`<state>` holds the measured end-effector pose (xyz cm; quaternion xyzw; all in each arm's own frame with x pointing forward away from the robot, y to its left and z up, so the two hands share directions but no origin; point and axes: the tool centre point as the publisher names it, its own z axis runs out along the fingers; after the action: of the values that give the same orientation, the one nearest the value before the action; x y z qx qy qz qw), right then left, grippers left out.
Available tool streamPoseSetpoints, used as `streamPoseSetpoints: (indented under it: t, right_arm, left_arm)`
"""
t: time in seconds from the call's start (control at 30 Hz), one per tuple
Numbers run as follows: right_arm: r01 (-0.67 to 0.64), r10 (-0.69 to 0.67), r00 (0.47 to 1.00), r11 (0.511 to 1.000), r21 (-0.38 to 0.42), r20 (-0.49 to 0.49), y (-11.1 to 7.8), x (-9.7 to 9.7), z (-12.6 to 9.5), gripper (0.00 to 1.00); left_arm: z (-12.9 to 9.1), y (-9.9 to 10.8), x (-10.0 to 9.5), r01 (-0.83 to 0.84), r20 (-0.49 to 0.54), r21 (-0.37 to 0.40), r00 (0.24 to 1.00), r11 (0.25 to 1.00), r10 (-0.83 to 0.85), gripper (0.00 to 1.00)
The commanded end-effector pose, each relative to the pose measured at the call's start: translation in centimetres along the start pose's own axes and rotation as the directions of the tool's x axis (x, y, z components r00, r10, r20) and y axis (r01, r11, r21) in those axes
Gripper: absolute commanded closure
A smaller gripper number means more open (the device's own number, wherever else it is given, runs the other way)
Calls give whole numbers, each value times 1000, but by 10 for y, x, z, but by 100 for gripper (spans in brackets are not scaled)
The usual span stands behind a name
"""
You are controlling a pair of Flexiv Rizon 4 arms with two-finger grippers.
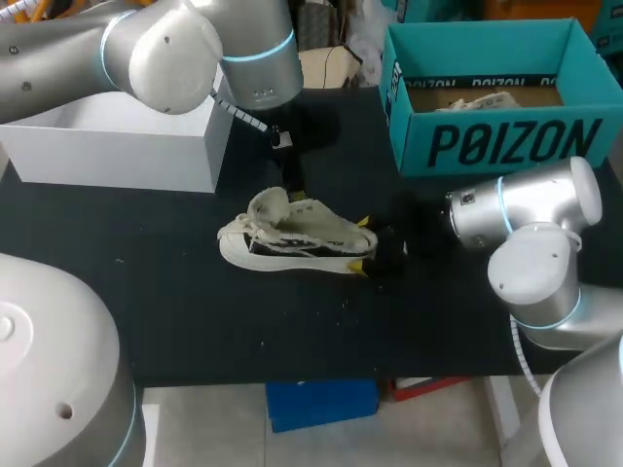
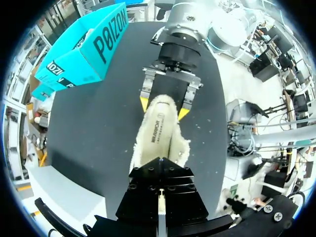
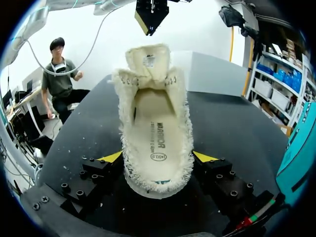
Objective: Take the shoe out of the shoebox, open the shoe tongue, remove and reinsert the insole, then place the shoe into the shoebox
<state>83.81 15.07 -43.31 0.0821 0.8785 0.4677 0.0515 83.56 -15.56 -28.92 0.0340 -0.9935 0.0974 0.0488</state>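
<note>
The right end effector [image 1: 360,245] is gripping the shoe [image 1: 292,233] at three o'clock, by its heel; the left end effector [image 3: 149,22], closed, is hovering above.

This is a robotics lab workstation. Two silver-grey machine arms with glowing blue rings at their joints, the left arm [image 1: 146,44] and the right arm [image 1: 526,219], come in over a black tabletop [image 1: 175,321] from opposite sides. The tabletop carries test props: a single cream shoe [image 1: 297,238], an open teal shoebox [image 1: 506,141] and a plain white box [image 1: 127,146]. The right gripper [image 3: 157,158], its jaws yellow-tipped, clamps the shoe's heel. Black bolted mounting plates fill the near part of both wrist views, and pale lint specks dot the tabletop.
</note>
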Motion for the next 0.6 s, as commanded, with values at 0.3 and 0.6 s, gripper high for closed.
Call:
streamPoseSetpoints:
  t: [0.3, 0.6]
  right_arm:
    - [-1, 1, 1000, 1000, 0, 2, -3, 0, 1, 100]
    - [-1, 1, 1000, 1000, 0, 2, -3, 0, 1, 100]
  left_arm:
    - [9, 3, -8, -151, -100, 85, 982, 985, 159, 100]
    - [29, 2, -16, -178, -172, 61, 968, 982, 186, 100]
